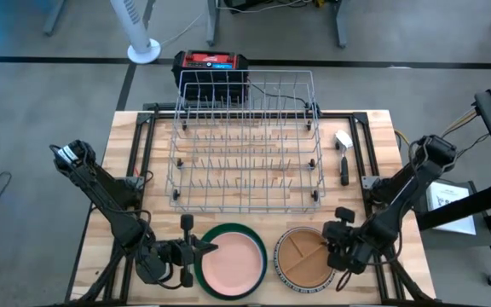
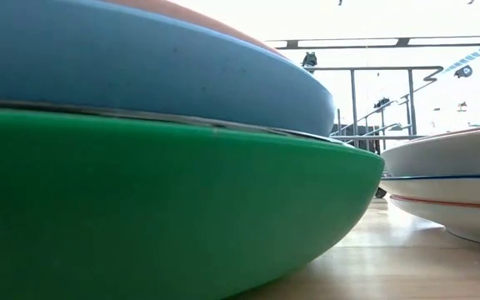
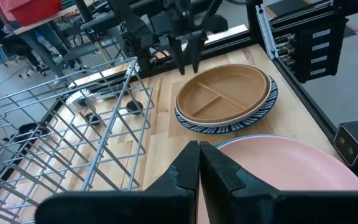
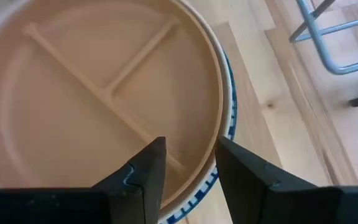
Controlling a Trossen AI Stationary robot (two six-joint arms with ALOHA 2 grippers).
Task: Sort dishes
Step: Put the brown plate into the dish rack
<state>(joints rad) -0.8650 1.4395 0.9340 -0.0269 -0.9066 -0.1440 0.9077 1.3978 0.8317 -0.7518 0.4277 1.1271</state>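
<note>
Two stacks of dishes stand at the table's near edge. In the left stack, a pink plate (image 1: pixel 231 263) lies on a blue dish (image 2: pixel 157 75) in a large green bowl (image 2: pixel 157 208). In the right stack, a tan divided plate (image 1: pixel 303 257) lies in a blue-white striped dish (image 4: pixel 226 134). My left gripper (image 1: pixel 203 248) hangs shut beside the pink plate's left rim (image 3: pixel 272 146). My right gripper (image 4: pixel 191 152) is open and slants down over the tan plate's right rim (image 4: pixel 213 93), one finger over the plate's inside and one over its edge. Whether it touches the rim does not show.
A silver wire rack (image 1: pixel 245 145) fills the table's middle and far part, just behind both stacks. A small white and black tool (image 1: pixel 343 153) lies to the rack's right. A red and black box (image 1: pixel 211 64) stands behind the rack. Bare wood (image 1: pixel 271 230) lies between the stacks.
</note>
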